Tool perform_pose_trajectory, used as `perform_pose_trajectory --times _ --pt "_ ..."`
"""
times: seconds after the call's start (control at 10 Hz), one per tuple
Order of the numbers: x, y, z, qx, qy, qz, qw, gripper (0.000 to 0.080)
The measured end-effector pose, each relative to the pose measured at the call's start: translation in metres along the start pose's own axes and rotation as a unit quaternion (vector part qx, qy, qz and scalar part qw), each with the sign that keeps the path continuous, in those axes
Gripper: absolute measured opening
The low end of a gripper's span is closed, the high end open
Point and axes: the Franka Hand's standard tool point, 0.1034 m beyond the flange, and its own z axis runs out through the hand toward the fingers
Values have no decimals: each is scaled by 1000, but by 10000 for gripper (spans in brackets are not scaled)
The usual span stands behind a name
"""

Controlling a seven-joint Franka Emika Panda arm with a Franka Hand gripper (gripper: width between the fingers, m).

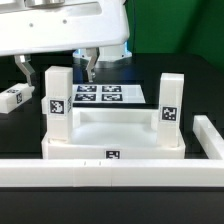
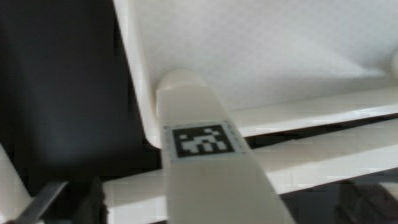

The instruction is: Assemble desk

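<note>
Tabletop (image 1: 140,150) on the table (image 1: 20,130), two upright legs (image 1: 57,97) seated in its corner sockets; a loose leg (image 1: 12,98) lies well apart from it. End effector (image 1: 88,68) hangs over its left upright leg; the jaws are apart. Advisable: grip the loose leg mid-length, hold it plumb over an empty socket, then seat.

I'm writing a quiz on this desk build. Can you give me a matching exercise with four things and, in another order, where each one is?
Things:
1 tabletop
2 loose leg
3 marker board
4 wall

Places:
a foreground, nearest the camera
b flat on the table, behind the tabletop
c lying at the exterior view's left edge
d centre, between wall and marker board

Pairs: 1-d, 2-c, 3-b, 4-a
</note>
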Motion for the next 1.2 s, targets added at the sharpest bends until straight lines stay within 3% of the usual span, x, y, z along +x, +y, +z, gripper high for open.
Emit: perform_pose_trajectory --times 0.4,0.7,1.2 --pt "-1 -1 1 -2 -5 -4 1000 649" --pt "1 -9 9 -49 -34 -21 998 649" --pt "1 -5 10 -43 -35 -38 998 649"
